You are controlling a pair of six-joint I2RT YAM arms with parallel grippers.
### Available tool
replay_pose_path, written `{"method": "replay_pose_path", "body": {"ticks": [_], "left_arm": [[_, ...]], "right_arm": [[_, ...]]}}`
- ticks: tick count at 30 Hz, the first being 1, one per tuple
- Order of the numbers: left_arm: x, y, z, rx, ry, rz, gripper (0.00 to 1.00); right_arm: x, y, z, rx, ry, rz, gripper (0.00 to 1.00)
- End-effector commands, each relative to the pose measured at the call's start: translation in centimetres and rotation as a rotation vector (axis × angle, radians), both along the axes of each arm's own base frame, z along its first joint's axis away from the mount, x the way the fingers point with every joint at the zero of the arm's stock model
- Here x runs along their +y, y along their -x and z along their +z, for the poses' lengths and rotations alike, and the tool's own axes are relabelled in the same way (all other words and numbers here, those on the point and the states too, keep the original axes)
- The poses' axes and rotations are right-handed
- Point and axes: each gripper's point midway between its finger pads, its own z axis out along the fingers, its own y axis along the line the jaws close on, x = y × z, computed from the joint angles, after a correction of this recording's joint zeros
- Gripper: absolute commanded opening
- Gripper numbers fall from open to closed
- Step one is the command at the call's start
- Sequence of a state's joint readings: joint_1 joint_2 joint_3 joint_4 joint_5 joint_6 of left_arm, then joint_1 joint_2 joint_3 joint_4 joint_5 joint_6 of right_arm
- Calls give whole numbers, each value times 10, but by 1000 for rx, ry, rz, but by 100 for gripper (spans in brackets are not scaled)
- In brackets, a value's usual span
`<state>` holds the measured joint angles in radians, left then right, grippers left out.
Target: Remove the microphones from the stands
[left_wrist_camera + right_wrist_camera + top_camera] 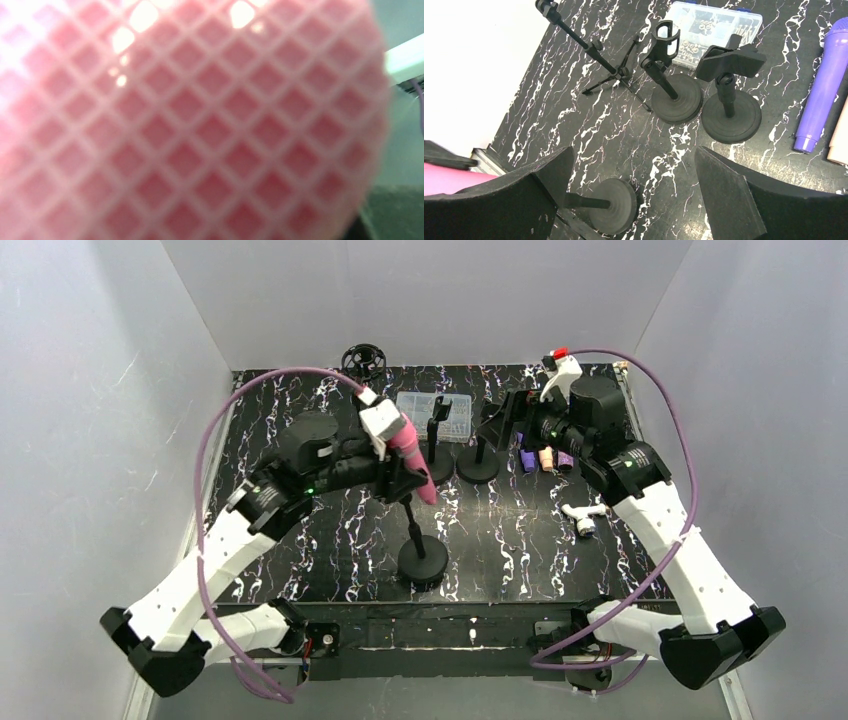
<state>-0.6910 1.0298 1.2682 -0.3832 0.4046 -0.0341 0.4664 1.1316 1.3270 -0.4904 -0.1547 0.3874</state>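
The pink microphone (411,454) slants down to the right above the black round-based stand (422,560) in the middle of the table. My left gripper (398,472) is shut on its body, just above the top of the stand's pole. Whether the microphone still sits in the stand's clip is hidden by the fingers. The left wrist view is filled by the blurred pink mesh head of the microphone (190,125). My right gripper (634,160) hangs open and empty at the back right (505,420), looking down on the stand's base (616,205).
Two more round-based stands (676,97) (731,115) with empty clips and a tripod stand (609,70) are at the back. A clear parts box (714,25) lies behind them. A purple microphone (824,90) and other small items (545,460) lie to the right.
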Motion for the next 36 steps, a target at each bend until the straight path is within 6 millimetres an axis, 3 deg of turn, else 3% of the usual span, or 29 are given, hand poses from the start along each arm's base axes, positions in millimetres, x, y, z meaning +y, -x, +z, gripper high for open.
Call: {"method": "replay_pose_path", "body": {"ticks": [1,10,16,22,28,31,32,36], "left_arm": [[-27,-13,30,-225,31,-94,0],[-48,-35,5,-286,-84,-181,0],[-40,-63,-6,-274,-154,-42,0],[-35,-59,-18,-272,-139,-32,0],[-32,-62,-17,-245,-168,-10,0],[-34,-61,-16,-225,-176,-24,0],[-34,-60,-16,-219,-178,-33,2],[-33,-61,-17,-216,-177,-26,37]], "right_arm": [[-2,4,38,-113,-52,-9,100],[-5,11,45,-149,-72,-10,100],[-7,16,17,-97,-61,-13,100],[1,23,-15,-47,-68,13,100],[7,23,-23,-47,-58,23,100],[10,23,-15,-75,-68,34,100],[10,23,-10,-88,-73,37,100],[14,21,8,-139,-88,51,100]]}}
